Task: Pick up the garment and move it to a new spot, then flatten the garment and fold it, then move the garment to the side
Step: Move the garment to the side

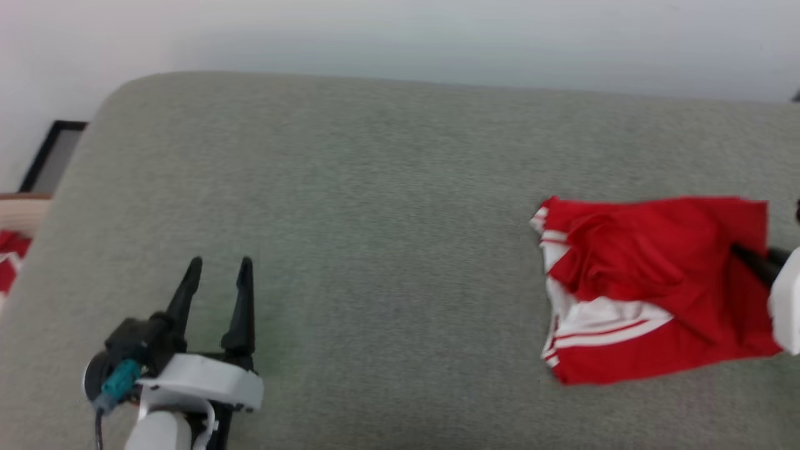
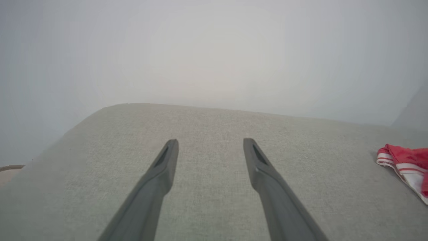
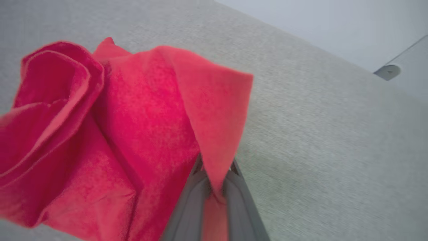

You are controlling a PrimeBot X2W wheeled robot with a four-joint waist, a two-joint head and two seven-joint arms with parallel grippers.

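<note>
Left hand [image 1: 221, 262] sits low at the near left over the tabletop [image 1: 387, 187], fingers spread wide, nothing between them. In the left wrist view the same hand [image 2: 210, 142] points across bare grey fabric toward the far edge and touches nothing.

Right hand [image 1: 740, 253] comes in from the right edge of the head view, with dark fingers reaching into the right side of the shirt [image 1: 650, 269]. In the right wrist view this hand [image 3: 216, 167] is pinched tight on a fold of red cloth, and the cloth runs down between the two fingers.

The shirt is at the right side of the tabletop, well apart from the left hand. It is bunched and creased, mostly red, with a white sleeve and red-and-white striped trim on its left and near edges. The left wrist view catches just its striped edge [image 2: 404, 160] at far right. Up close the shirt [image 3: 133, 134] shows loose red folds, with a rolled loop at left. The gripped edge is off the surface.

Pale wall [image 1: 400, 37] behind. A black frame [image 1: 53, 153] leans at far left beyond the tabletop.
</note>
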